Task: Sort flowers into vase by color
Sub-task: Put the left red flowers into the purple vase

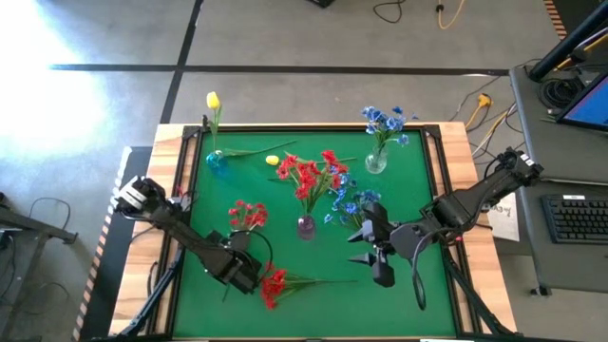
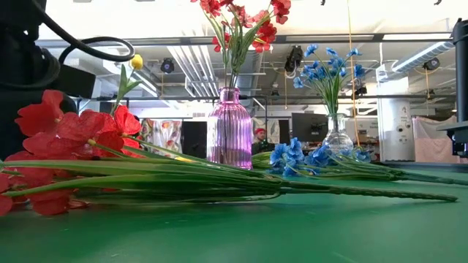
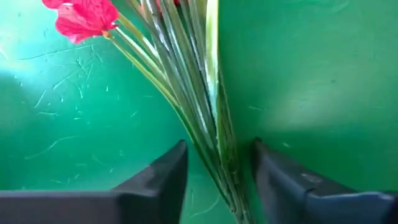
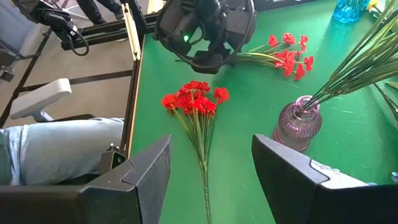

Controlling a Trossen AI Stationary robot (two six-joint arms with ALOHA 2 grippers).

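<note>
My left gripper (image 1: 239, 264) is open low over the near left of the table. Its fingers (image 3: 166, 177) stand on either side of the green stems (image 3: 208, 124) of a red sprig (image 1: 247, 215) lying flat; I see no touch. A second red sprig (image 1: 275, 285) lies near the front edge with its stem pointing right. My right gripper (image 1: 378, 255) hovers open right of centre, and its wrist view faces that sprig (image 4: 196, 96). A purple vase (image 1: 306, 226) holds red flowers. A blue vase (image 1: 217, 161) holds a yellow bud. A clear vase (image 1: 375, 161) holds blue flowers. Blue sprigs (image 1: 350, 204) and a yellow bud (image 1: 273, 160) lie loose.
The green mat has a black frame (image 1: 171, 142). A person's leg in jeans (image 4: 56, 149) and a chair armrest (image 4: 40, 96) are beside the table's edge. In the low view the near red sprig's stems (image 2: 329, 190) stretch across the foreground. Bare mat lies at the near right corner (image 1: 427, 313).
</note>
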